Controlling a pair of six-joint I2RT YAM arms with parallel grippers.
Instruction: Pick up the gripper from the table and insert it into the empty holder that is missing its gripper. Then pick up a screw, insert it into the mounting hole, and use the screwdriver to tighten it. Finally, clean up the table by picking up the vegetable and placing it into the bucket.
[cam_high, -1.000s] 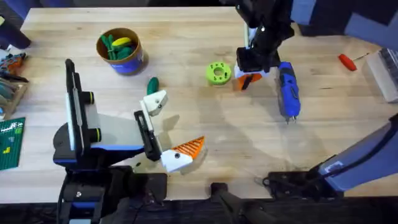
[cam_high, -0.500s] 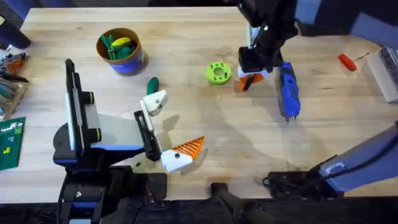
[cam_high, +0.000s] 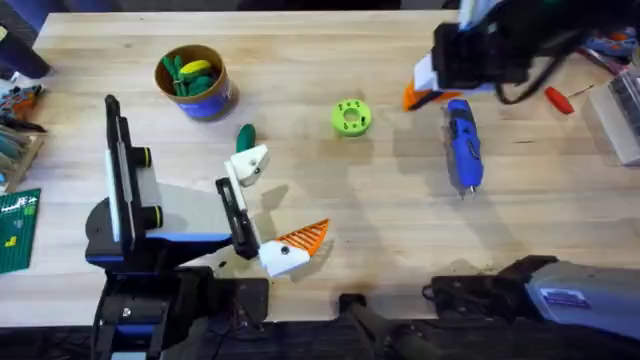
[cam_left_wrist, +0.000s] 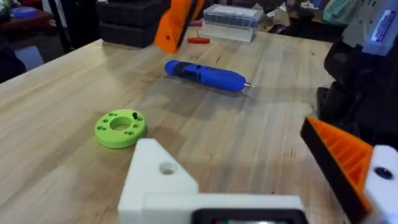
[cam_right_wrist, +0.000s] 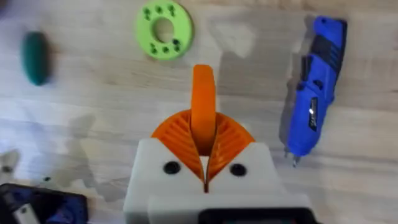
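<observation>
No readable text, label or number anywhere.

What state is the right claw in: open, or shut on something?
Shut on the gripper: in the right wrist view the right claw has both orange ribbed pads pressed against the orange finger, lifted above the table.

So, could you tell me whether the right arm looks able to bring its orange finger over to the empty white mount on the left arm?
Probably yes. The right end effector is shut on the orange finger, and the table between it and the white mount looks open except for the green disc, which the lifted arm could pass over.
</observation>
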